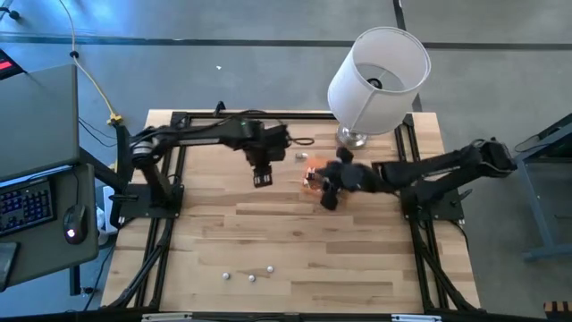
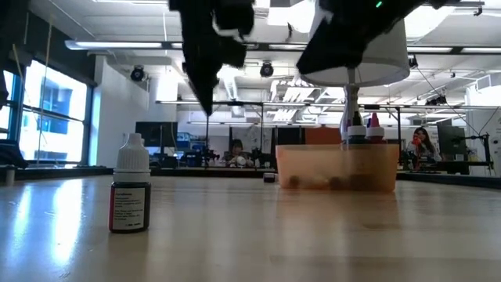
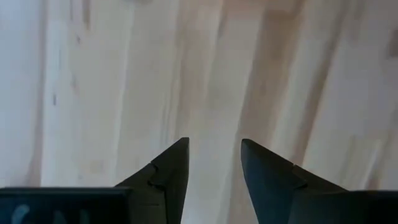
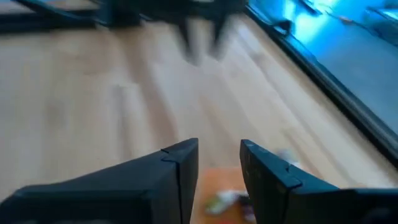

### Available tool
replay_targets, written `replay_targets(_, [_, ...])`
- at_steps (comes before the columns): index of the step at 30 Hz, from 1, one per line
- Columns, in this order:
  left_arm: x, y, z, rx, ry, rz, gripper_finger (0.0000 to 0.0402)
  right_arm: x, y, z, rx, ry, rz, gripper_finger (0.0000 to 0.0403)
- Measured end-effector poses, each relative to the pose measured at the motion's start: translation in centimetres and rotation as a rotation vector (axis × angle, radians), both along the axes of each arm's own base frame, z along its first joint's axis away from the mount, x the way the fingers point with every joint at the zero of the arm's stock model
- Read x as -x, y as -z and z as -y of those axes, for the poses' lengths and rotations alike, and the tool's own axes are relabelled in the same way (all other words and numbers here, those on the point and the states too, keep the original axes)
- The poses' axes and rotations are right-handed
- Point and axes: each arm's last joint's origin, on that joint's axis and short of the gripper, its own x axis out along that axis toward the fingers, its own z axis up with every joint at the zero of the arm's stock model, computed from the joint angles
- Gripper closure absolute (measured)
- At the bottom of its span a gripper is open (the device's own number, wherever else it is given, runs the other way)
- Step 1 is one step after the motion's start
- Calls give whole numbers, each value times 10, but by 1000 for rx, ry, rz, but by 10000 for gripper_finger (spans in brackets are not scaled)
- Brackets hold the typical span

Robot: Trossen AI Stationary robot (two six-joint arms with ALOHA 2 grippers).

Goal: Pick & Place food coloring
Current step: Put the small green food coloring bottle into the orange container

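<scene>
Two jaws parted, empty: right gripper above orange tray; left gripper over bare tabletop.

Overhead: straight down on the whole table and both arms. Low: at table-top level, facing across into the room, very near 1 small bottle. Left wrist: close over bare wood past its pincer. Right wrist: above the orange tray, shared with overhead and low views.
</scene>
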Motion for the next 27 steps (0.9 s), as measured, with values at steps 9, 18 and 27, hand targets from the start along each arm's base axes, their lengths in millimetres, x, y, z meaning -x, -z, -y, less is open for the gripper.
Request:
replay_targets(9, [67, 5, 53, -48, -61, 161, 259, -43, 29, 67, -31, -12, -197, 306])
replay_targets(18, [105, 40, 99, 5, -66, 367, 259, -92, 28, 118, 16, -77, -352, 279])
replay_targets(27, [121, 59, 133, -41, -77, 383, 259, -109, 61, 135, 4, 137, -479, 252])
